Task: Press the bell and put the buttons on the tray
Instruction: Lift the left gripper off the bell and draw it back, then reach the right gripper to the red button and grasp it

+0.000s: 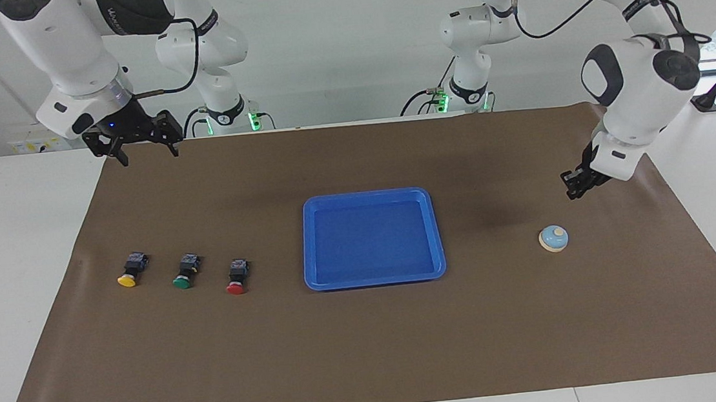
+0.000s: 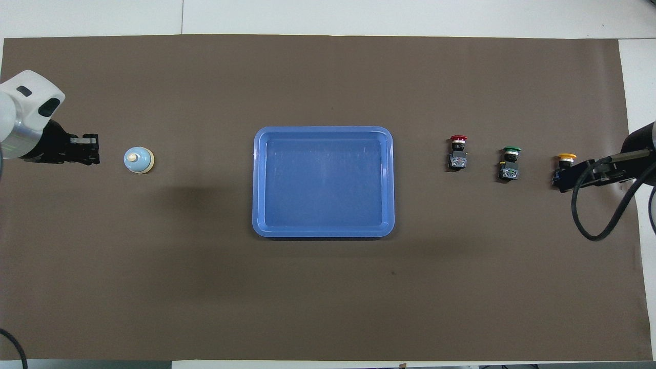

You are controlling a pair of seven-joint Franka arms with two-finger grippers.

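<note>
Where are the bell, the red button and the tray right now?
bell (image 1: pixel 554 237): facing view, on its light-blue dome.
red button (image 1: pixel 235 288): facing view, on its red cap.
tray (image 2: pixel 323 233): overhead view, on its rim nearest the robots.

The left gripper (image 1: pixel 574 186) hangs over the mat (image 1: pixel 370 342) at the left arm's end, clear of the bell (image 1: pixel 554 238) on the mat below it. From there toward the right arm's end lie the tray (image 1: pixel 376 280), then three buttons (image 1: pixel 183 272) in a row. The right gripper (image 1: pixel 141 149) hangs over the mat's edge at that end.
</note>
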